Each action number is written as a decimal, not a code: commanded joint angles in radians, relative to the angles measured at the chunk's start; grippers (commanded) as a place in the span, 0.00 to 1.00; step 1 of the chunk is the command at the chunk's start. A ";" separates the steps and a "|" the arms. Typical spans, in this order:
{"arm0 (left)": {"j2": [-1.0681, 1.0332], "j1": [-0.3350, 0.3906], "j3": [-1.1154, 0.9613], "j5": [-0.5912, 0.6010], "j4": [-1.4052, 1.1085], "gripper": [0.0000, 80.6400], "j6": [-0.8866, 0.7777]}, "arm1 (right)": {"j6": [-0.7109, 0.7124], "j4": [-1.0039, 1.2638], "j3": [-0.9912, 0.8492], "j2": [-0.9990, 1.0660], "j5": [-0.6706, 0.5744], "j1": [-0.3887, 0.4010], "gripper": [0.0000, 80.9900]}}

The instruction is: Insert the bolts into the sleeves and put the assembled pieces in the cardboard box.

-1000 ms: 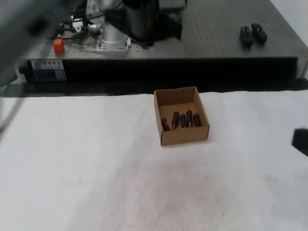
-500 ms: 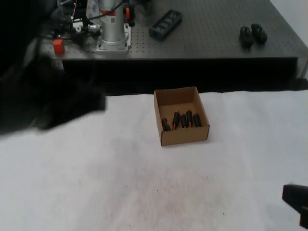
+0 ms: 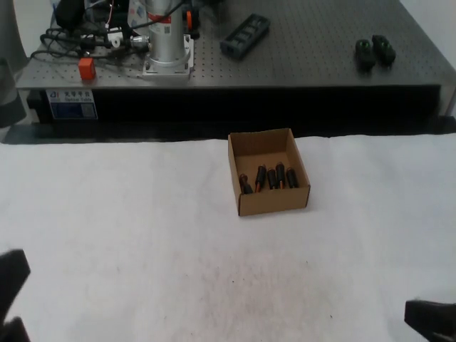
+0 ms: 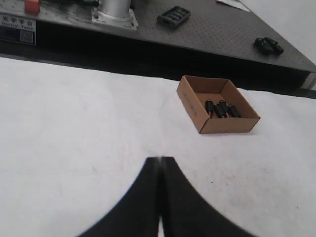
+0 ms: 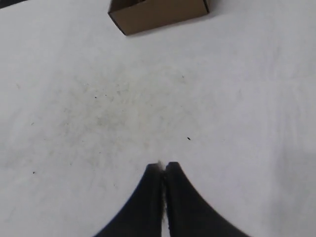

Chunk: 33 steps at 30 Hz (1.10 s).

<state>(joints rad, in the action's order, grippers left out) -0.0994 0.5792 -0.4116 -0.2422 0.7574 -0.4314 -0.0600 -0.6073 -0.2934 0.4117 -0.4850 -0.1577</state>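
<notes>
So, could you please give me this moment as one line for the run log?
left gripper: shut, holding nothing | right gripper: shut, holding nothing | cardboard box: upright, assembled pieces inside

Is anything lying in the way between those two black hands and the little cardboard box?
Nothing visible does. Just white cloth lies between the left hand, the right hand and the cardboard box, which already holds several dark assembled pieces.
</notes>
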 commanded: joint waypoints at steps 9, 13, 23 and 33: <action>0.007 0.002 0.175 0.017 -0.158 0.00 -0.018 | 0.000 0.113 0.098 -0.004 -0.019 -0.004 0.03; 0.005 0.002 0.247 0.049 -0.213 0.00 -0.023 | -0.061 0.159 0.140 -0.004 -0.019 -0.004 0.03; 0.005 0.002 0.276 0.052 -0.200 0.00 -0.040 | -0.059 0.158 0.151 -0.004 -0.019 -0.004 0.03; 0.005 0.002 0.276 0.070 -0.184 0.00 -0.040 | -0.172 0.160 0.153 -0.004 -0.019 -0.004 0.03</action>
<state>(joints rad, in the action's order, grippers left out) -0.1006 0.5792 -0.1301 -0.1805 0.5738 -0.4610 -0.2173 -0.4602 -0.1391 0.4117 -0.4947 -0.1577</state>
